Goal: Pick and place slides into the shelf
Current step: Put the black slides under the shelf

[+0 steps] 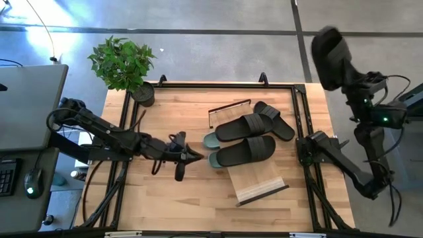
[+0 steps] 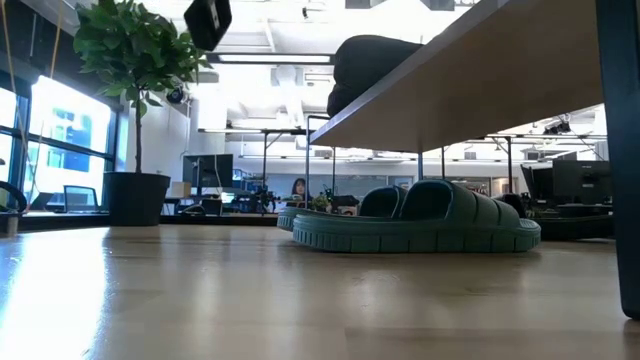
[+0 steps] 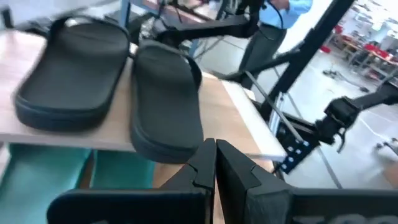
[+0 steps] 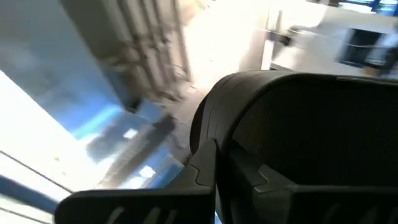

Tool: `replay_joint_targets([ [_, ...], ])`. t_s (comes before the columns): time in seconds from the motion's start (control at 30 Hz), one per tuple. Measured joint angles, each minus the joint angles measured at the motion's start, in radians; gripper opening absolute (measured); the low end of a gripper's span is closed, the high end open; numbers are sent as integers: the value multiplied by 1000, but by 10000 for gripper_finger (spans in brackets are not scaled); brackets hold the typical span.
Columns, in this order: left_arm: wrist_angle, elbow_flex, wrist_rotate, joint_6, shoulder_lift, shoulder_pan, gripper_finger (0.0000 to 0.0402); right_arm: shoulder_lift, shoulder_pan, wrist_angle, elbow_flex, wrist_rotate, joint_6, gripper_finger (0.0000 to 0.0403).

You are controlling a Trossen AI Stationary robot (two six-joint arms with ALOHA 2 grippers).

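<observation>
The shelf (image 1: 259,186) is the biggest thing here: there is one, sitting at an angle in the middle of the table (image 1: 178,205), with a level wood top and thin black legs. On its top lie two black slides (image 1: 244,126) side by side, and a third black slide (image 1: 276,119) lies just behind them, partly on the table. Two green slides (image 2: 415,222) sit on the table under the shelf, with their ends poking out on the left side. A sixth slide, a black one (image 1: 330,54), is up in the air above the table's far right corner, held in the right gripper (image 4: 214,158), whose fingers look pressed tight on its edge. So I count four black and two green. The slides look like soft, bendy rubber, light and not easy to break, and likely a bit grippy. I think the best place to pinch one is the wide strap or a side edge. The left gripper (image 1: 190,156) is well above the table just left of the shelf, with its fingers closed together and nothing in them.
</observation>
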Motion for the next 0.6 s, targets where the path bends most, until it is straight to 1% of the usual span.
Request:
replay_joint_targets([
  [0.1,-1,0,-31,11,0,0,1,66,0,185,2,4,28,0],
  [0.17,0,0,-34,9,0,0,1,122,0,281,3,-17,49,0],
  [0.37,-1,0,-37,-5,0,0,1,293,11,404,2,-125,73,0],
  [0.47,-1,0,-38,-8,0,0,1,360,81,461,2,-128,32,0],
  [0.6,-1,0,-38,-8,0,0,1,436,257,524,2,-52,-46,0],
])
